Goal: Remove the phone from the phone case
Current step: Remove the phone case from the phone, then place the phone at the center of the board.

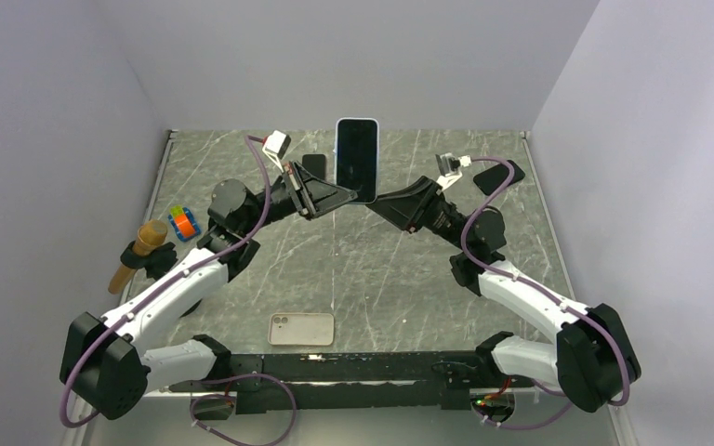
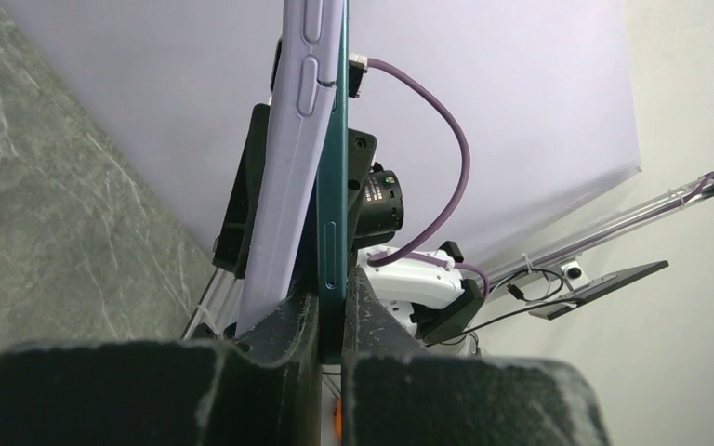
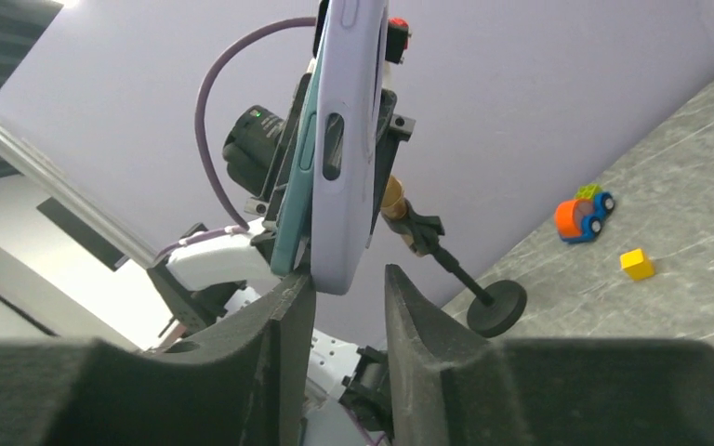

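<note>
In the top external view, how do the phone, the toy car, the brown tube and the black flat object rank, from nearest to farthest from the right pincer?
1. phone, centre, at the tips of the right pincer.
2. black flat object, right rear.
3. toy car, left.
4. brown tube, far left.

Glossy dark glass fronts the phone [image 1: 357, 158], its edge satin teal; case [image 3: 353, 93] smooth matt lavender, rubbery plastic by look; tool pads [image 2: 102, 390] coarse black foam-like; worktop [image 1: 381, 279] dull grey marble-look; arm shells [image 1: 177, 283] smooth glossy white plastic.
</note>
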### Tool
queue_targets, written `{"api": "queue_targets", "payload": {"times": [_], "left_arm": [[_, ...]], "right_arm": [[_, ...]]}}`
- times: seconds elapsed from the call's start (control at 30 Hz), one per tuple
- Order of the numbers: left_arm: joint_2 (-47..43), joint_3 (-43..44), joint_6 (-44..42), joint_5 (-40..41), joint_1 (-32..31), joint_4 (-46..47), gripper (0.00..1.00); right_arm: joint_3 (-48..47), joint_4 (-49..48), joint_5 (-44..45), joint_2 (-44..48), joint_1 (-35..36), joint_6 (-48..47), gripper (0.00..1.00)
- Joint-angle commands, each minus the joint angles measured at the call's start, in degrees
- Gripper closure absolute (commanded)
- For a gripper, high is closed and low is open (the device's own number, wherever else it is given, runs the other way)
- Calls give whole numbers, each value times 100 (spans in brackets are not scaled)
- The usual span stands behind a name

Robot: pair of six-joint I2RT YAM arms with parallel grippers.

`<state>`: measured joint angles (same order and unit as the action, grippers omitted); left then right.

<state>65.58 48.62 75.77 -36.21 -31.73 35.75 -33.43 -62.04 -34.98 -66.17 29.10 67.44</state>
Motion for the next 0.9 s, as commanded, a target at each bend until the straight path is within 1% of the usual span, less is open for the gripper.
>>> {"api": "queue_targets", "payload": {"times": [0.0,0.03,0.23,0.27,0.3,0.33,0.43,0.57,0.63,0.7,0.77,0.83,0.87], "left_arm": [[-64,27,165,-82,3,818,100],[-85,18,144,-80,6,773,100],[-105,-109,156,-58,-24,797,100],[-86,-123,157,-58,-21,820,100],[-63,-118,158,-68,-33,807,100],[-32,-122,164,-77,-42,811,100],[28,-128,109,-91,-106,732,100],[56,-318,-22,-59,-163,585,100],[60,-505,-31,-37,-162,591,100],[65,-665,-103,-40,-164,493,100],[85,-801,-206,-34,-153,426,100],[139,-865,-330,-51,-129,168,100],[191,-883,-398,-61,-115,141,100]], "right_arm": [[-328,-23,284,15,34,-374,67],[-338,-27,322,-10,48,-404,69],[-485,-251,490,-330,144,-450,69],[-516,-271,510,-406,168,-448,79],[-568,-269,524,-491,194,-456,93],[-618,-230,573,-564,206,-453,100],[-546,-115,1047,-646,156,-389,100],[-720,100,1438,-806,-243,-120,100],[-758,-4,1478,-953,-564,223,100],[-753,141,1475,-1058,-978,510,100],[-684,359,1393,-1073,-1496,470,100],[-544,1129,1429,-949,-1918,329,100],[-424,1066,1263,-942,-2093,328,100]]}}
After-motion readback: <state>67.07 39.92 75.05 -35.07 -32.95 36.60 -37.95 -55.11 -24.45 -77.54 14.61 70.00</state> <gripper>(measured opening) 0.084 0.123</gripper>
